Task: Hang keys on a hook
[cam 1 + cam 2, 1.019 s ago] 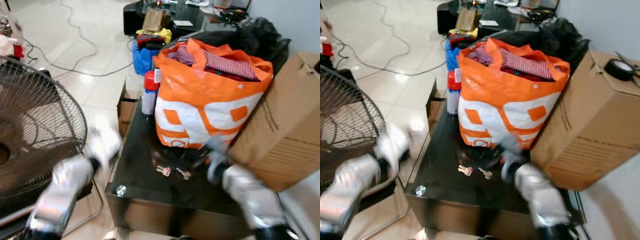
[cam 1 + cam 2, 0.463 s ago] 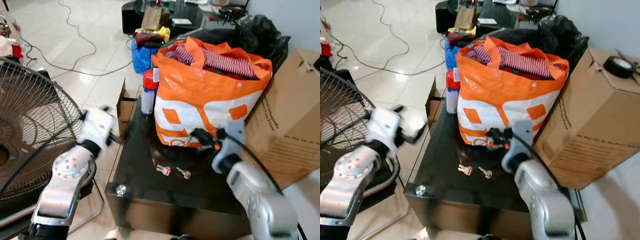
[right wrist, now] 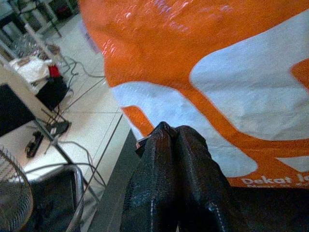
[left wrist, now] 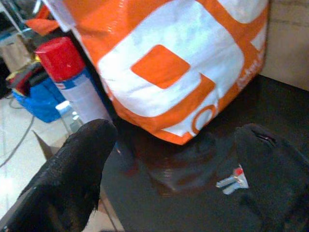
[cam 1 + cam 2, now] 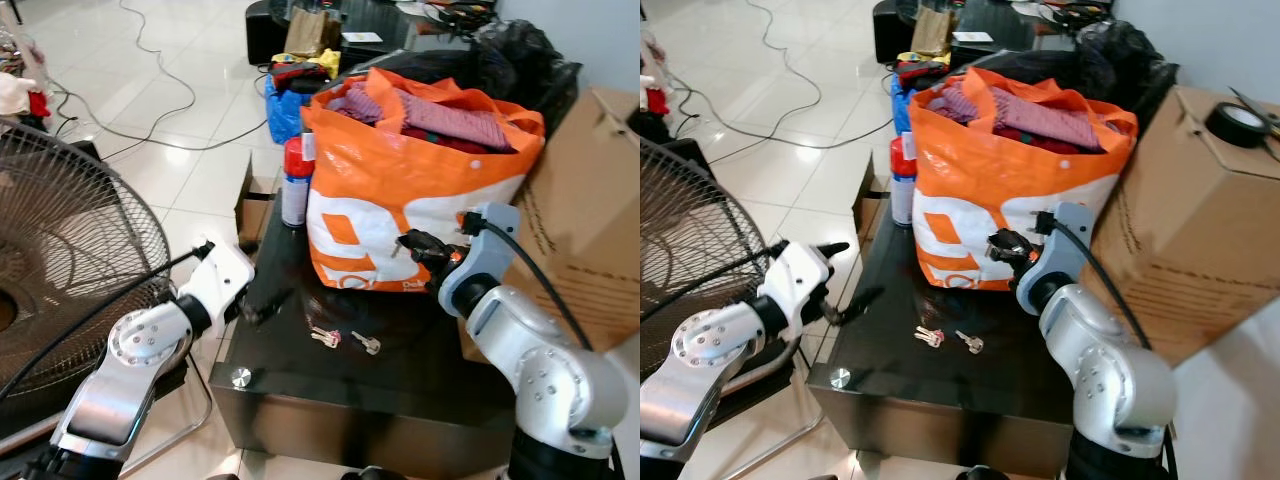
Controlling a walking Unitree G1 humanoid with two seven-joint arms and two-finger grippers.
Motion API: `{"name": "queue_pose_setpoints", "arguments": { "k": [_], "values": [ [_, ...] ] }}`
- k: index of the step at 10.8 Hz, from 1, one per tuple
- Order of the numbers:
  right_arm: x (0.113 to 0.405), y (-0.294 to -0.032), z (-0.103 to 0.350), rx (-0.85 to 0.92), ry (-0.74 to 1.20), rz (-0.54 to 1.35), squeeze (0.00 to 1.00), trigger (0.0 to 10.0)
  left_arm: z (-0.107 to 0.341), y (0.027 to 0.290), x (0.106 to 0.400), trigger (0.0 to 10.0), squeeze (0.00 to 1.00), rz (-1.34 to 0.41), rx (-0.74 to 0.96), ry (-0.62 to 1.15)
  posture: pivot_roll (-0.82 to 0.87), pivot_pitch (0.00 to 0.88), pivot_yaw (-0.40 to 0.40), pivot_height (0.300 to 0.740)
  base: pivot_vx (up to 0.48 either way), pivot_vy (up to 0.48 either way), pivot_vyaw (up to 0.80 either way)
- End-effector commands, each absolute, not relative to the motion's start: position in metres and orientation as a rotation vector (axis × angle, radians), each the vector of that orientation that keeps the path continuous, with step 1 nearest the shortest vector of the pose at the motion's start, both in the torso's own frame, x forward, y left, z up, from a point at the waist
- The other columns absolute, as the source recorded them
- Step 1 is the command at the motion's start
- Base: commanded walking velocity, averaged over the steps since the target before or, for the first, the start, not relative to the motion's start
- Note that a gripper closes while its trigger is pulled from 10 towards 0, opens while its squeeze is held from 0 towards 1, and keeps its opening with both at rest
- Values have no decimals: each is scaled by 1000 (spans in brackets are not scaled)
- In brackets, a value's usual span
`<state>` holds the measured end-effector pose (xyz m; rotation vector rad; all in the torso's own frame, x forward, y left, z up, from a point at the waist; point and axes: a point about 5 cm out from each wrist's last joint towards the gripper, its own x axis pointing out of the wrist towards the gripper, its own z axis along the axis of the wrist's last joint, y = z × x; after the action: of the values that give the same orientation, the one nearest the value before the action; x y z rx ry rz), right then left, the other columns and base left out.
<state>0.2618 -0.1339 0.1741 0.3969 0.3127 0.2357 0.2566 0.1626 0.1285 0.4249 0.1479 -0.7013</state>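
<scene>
We see two small keys lying flat on the black glass table, one with a red head and a second silver one just beside it, both in front of the orange and white shopping bag stuffed with clothes. Our left gripper hovers over the table's left edge, its two black fingers spread wide apart, with the keys near but untouched. Our right gripper is raised close against the front of the bag, above and to the right of the keys; its fingers are pressed together with a small key between them. A spray can with a red cap stands behind the bag's left corner. A cardboard box leans at the right, and a fan grille stands on the floor at the left.
</scene>
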Motion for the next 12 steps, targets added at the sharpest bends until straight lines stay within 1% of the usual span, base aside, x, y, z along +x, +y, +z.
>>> {"name": "queue_pose_setpoints", "arguments": {
  "k": [1, 2, 3, 4, 5, 6, 7, 8, 9, 10, 11, 12],
  "values": [
    [260, -126, 185, 479, 263, 288, 0, 0, 130, 158, 253, 10000, 20, -733, 427, 143, 28, 0, -62, 740, 0, 0, 0],
    [258, -122, 183, 511, 276, 350, 0, 0, 130, 158, 253, 10000, 16, -737, 429, 146, 35, 0, -71, 740, 0, 0, 0],
    [253, -128, 159, -88, 400, 359, 0, 0, 129, 158, 252, 10000, 20, -739, 432, 149, 34, 0, -71, 740, 0, 0, 0],
    [243, -139, 129, -508, 497, 429, 0, 0, 129, 158, 252, 10000, 16, -742, 436, 152, 32, 0, -70, 740, 0, 0, 0],
    [241, -132, 130, -349, 535, 465, 0, 0, 129, 158, 253, 10000, 16, -749, 441, 156, 35, 0, -72, 740, 0, 0, 0],
    [243, -137, 126, -484, 536, 458, 0, 0, 129, 158, 253, 10000, 16, -754, 443, 158, 35, 0, -73, 740, 0, 0, 0],
    [244, -136, 127, -451, 521, 471, 0, 0, 129, 158, 253, 10000, 16, -760, 449, 161, 39, 0, -74, 740, 0, 0, 0],
    [247, -138, 127, -525, 497, 476, 0, 0, 129, 158, 253, 10000, 16, -763, 451, 163, 40, 0, -73, 740, 0, 0, 0],
    [248, -134, 131, -436, 474, 479, 0, 0, 129, 158, 252, 10000, 16, -768, 453, 166, 40, 0, -73, 740, 0, 0, 0],
    [250, -127, 140, -276, 435, 493, 0, 0, 128, 158, 252, 10000, 16, -775, 455, 167, 42, 0, -74, 740, 0, 0, 0],
    [252, -120, 151, -83, 388, 503, 0, 0, 128, 158, 252, 10000, 16, -779, 458, 167, 42, 0, -74, 740, 0, 0, 0],
    [258, -115, 167, 159, 334, 499, 0, 0, 129, 158, 252, 10000, 20, -787, 461, 164, 43, 0, -73, 740, 0, 0, 0]
  ]
}}
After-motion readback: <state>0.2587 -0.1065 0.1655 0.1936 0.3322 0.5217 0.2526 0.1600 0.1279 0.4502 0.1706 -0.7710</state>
